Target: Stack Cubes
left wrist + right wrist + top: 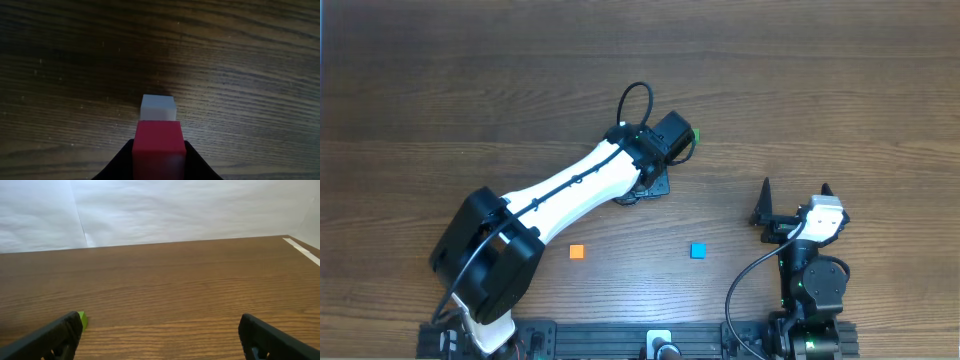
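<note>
Wood-grain table point(470, 80), plain white backdrop point(175, 210) behind — evenly lit

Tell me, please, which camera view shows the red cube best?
The left wrist view: the red cube sits close and unobstructed, shut in the left gripper, a white cube beyond it. In the top view the left arm's wrist hides it. The right wrist view faces elsewhere, across the table past a green cube.

The left arm point(580, 185) slants across the table's point(840, 80) middle, blocking it. Between the orange cube point(577, 252) and blue cube point(697, 250), well apart, a gripper could pass. A white cube point(158, 108) stands just ahead of the red cube point(159, 147).
</note>
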Controlling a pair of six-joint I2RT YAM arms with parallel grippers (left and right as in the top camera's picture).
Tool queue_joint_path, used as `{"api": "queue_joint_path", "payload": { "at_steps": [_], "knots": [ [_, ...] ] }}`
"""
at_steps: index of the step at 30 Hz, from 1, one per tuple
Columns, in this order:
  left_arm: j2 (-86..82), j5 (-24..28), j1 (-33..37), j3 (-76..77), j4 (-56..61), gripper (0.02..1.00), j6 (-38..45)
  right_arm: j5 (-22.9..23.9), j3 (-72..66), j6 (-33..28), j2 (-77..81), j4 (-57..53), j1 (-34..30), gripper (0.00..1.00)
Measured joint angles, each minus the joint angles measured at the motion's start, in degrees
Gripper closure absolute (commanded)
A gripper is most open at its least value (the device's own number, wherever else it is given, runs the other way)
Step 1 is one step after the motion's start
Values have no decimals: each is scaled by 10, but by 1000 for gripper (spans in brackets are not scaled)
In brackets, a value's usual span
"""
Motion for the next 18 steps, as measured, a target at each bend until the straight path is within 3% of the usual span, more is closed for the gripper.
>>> {"api": "queue_joint_path", "payload": {
  "at_steps": [18],
  "knots": [
    [2, -2, 10, -7, 7, 928, 0, 0, 0, 0, 0, 0, 0, 7]
  ]
}}
